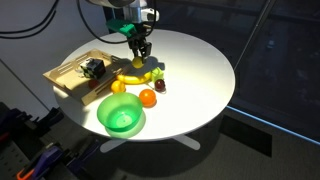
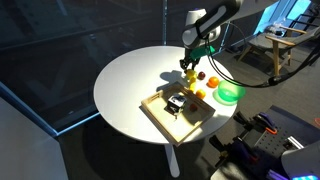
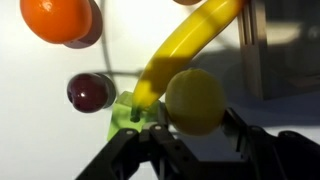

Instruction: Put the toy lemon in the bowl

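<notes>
The toy lemon [image 3: 193,100] is a bright yellow roundish fruit sitting between my gripper's fingertips [image 3: 197,132]. The fingers press both its sides, so the gripper is shut on it, well above the table. The lemon is lifted clear of the long yellow banana [image 3: 185,45]. In both exterior views the gripper [image 1: 140,58] [image 2: 189,62] stands over the fruit cluster. The bright green bowl [image 1: 121,118] [image 2: 230,93] sits near the table edge beyond the other fruit and looks empty.
An orange toy ball [image 1: 148,97] [image 3: 57,18], a dark red fruit [image 3: 90,92], a green piece [image 3: 125,110] and an orange-yellow round fruit [image 1: 118,87] lie close by. A wooden tray [image 1: 75,72] holding a dark object lies beside the fruit on the round white table [image 1: 200,60].
</notes>
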